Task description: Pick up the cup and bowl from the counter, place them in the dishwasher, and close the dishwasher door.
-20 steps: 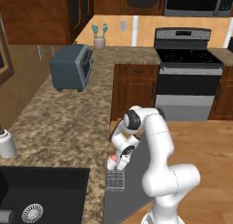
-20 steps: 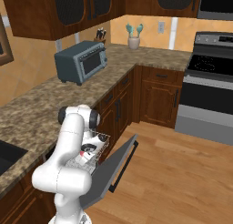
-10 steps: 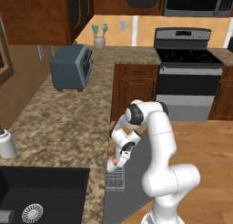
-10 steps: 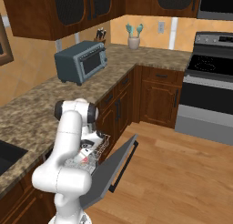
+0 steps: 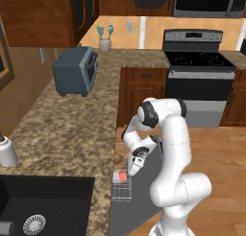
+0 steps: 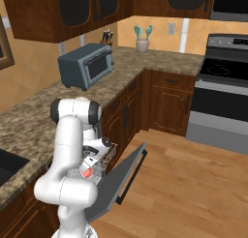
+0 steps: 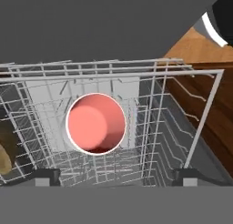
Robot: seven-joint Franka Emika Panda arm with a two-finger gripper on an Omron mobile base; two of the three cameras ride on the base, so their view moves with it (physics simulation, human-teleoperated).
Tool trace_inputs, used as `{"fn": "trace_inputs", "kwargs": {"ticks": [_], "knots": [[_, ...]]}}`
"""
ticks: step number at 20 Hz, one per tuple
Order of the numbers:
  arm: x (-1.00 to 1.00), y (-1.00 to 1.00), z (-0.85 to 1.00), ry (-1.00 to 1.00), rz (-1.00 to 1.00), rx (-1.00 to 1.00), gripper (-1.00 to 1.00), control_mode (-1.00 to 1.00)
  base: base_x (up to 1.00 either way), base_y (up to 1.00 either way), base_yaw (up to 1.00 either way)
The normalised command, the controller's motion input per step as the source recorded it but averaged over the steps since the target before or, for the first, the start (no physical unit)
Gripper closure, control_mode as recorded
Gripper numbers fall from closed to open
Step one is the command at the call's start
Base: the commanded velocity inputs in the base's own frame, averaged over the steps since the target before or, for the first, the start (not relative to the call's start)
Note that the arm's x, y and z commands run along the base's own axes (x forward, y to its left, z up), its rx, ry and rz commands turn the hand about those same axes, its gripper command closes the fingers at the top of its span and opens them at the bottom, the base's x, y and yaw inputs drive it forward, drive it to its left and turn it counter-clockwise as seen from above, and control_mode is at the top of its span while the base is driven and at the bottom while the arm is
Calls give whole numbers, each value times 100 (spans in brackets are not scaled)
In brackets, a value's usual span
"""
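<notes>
The cup (image 7: 95, 123), white with a salmon-red top, stands upright inside the pale wire rack (image 7: 150, 77) of the dishwasher. My gripper (image 7: 116, 175) hovers just above it, open, its fingertips (image 7: 45, 176) well clear on either side of the cup. The tan-brown bowl (image 7: 3, 157) lies in the rack at the left edge of the hand view. From the left base view, the cup (image 5: 121, 175) sits in the rack below the gripper (image 5: 133, 164), beside the counter (image 5: 72, 129). The dishwasher door (image 6: 121, 181) hangs open, grey face up, over the floor.
A blue-grey toaster (image 5: 74, 72) stands on the counter, and a pot of teal utensils (image 5: 104, 41) sits in the far corner. The stove (image 5: 197, 72) is at the back right. A white jar (image 5: 7, 152) sits by the black sink (image 5: 43, 206). Wooden floor lies right of the door.
The gripper's jaws have spread wide and let go of the cup, which now stands free in the rack. The arm has lifted away from the cup.
</notes>
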Motion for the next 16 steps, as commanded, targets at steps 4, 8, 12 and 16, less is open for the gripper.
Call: {"fn": "trace_inputs", "kwargs": {"ticks": [4,8,12,16], "knots": [[-7,-31,63,1,-6,-7,-100,-100,0,0,0],[-1,-55,33,7,-8,-17,-100,-100,0,0,0],[0,-54,5,1,-4,-18,-100,-100,0,0,0],[0,-27,0,0,0,-15,-100,-100,0,0,0]]}}
